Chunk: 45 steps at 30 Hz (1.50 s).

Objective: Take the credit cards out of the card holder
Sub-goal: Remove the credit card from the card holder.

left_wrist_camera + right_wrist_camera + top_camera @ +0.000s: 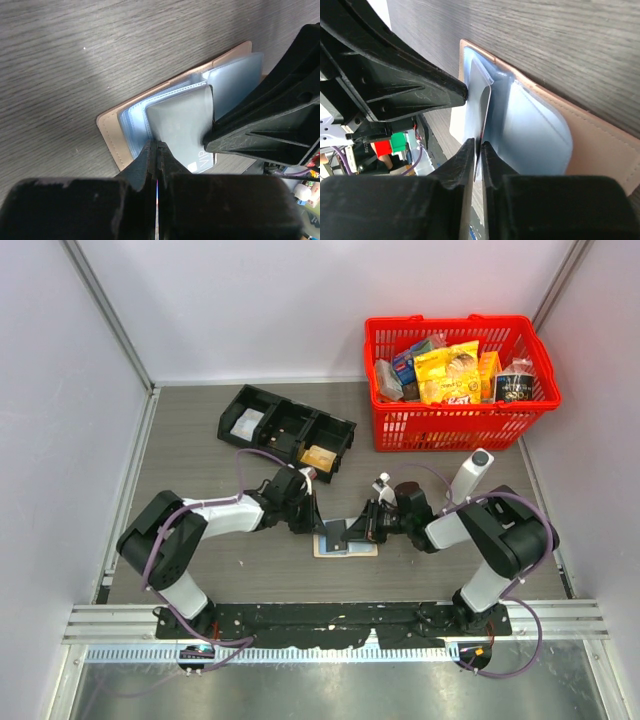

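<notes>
**Asker:** Where do your claws stand?

**Me:** My left claw (155, 147) is pressed together, with nothing between its fingers that I can see. Its tips bear down on the left part of the open card holder (112, 132), which lies flat on the table (75, 60) between my two arms. My right claw (476, 146) comes in from the other side. Its fingers stand almost together, and the thin edge of a grey card (485, 107) runs into the slit between them. Whether they truly bite it, I cannot tell.

**Asker:** And the card itself?

**Me:** It has VIP printed near one corner. It seems to sit at the front of the light blue plastic sleeves (235, 75), bowed up off the leaf behind it rather than flat.

**Asker:** Which step is this?

**Me:** I judge it the drawing of the first card, with one claw pinning the holder and the other working the card loose. I see no card lying free on the table, so most of the job is ahead.

**Asker:** What does the next move call for?

**Me:** It calls for a sure pinch on the card alone, not the sleeve with it. Then comes a straight pull out of the sleeve's mouth while my left claw bears down, so the holder does not drag along. The two claws nearly touch, so there is little room.

**Asker:** Anything nearby?

**Me:** A black tray (285, 430) sits beyond the holder, and a red basket (460, 420) of packets is in the far right corner. Both are well apart from the work.
</notes>
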Motion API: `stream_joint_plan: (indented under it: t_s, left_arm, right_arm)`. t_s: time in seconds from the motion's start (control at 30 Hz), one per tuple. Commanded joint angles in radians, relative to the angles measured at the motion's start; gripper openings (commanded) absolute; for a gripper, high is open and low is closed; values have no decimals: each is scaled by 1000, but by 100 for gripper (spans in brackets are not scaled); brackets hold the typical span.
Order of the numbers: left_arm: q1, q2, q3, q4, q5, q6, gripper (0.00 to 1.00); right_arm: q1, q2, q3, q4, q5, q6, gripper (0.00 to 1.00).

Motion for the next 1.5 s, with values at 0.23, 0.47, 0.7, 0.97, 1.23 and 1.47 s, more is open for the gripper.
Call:
stream_joint_plan:
  t_s: [0.23,0.47,0.7,0.97,1.23,1.47]
  left_arm:
    - [-9,36,-32,-28,-60,36,0]
    - [-13,38,-43,-46,-88,43,0]
    - [-13,47,-36,-129,-177,69,0]
    - [-12,55,-30,-149,-194,72,0]
    - [-12,50,-32,-138,-183,71,0]
    - [-12,48,-33,-124,-166,66,0]
  right_arm:
    - [47,94,49,181,7,83,32]
    - [59,102,43,262,10,145,24]
    - [47,25,5,262,-10,134,22]
    - [1,-45,-35,238,-22,119,22]
    - [-33,-117,-31,20,-1,-5,15]
    - [-90,-198,-38,-174,25,-105,1]
